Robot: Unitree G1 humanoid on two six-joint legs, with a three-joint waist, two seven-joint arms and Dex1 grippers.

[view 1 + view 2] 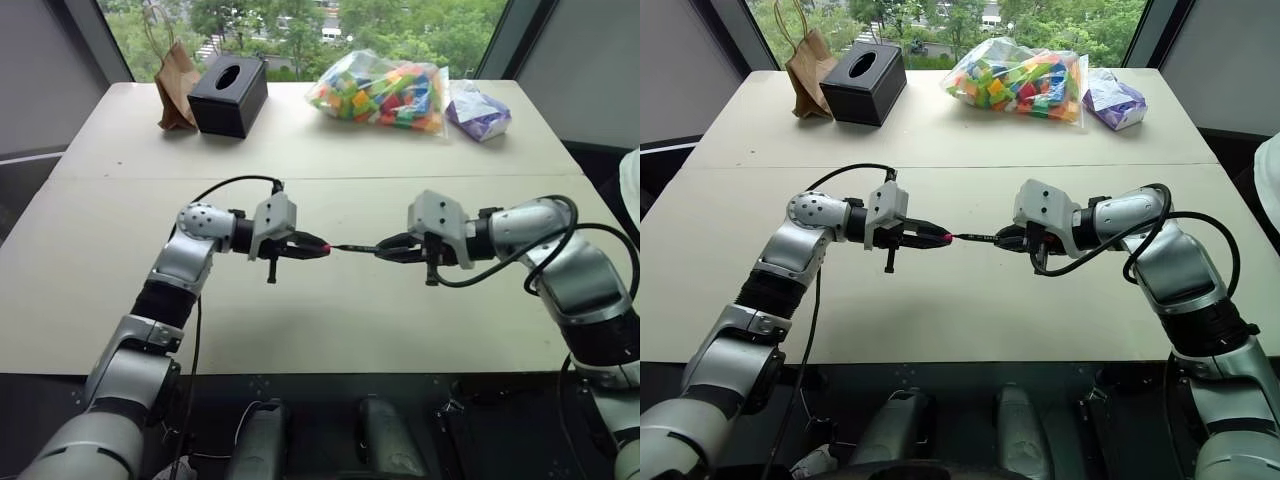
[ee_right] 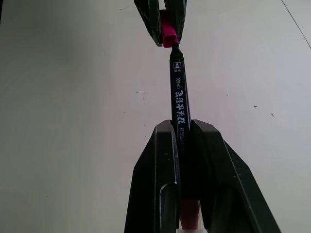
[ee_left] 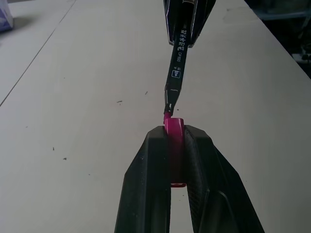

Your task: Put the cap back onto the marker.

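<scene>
Above the middle of the pale table, my two grippers face each other. My left gripper [image 1: 318, 246] is shut on the small red-pink cap [image 3: 174, 130], whose open end pokes out past the fingers [image 3: 150, 165]. My right gripper [image 1: 385, 250] is shut on the black marker [image 2: 178, 99], a slim barrel with white lettering. The marker [image 1: 352, 247] lies level between the hands, and its pointed tip meets the mouth of the cap [image 1: 322, 244]. In the left wrist view the tip [image 3: 168, 110] enters the cap slightly off to one side.
At the far side of the table [image 1: 300, 310] stand a brown paper bag [image 1: 176, 88], a black tissue box [image 1: 229, 94], a clear bag of coloured blocks [image 1: 385, 92] and a small purple packet [image 1: 478, 110]. The table's seam runs across behind the grippers.
</scene>
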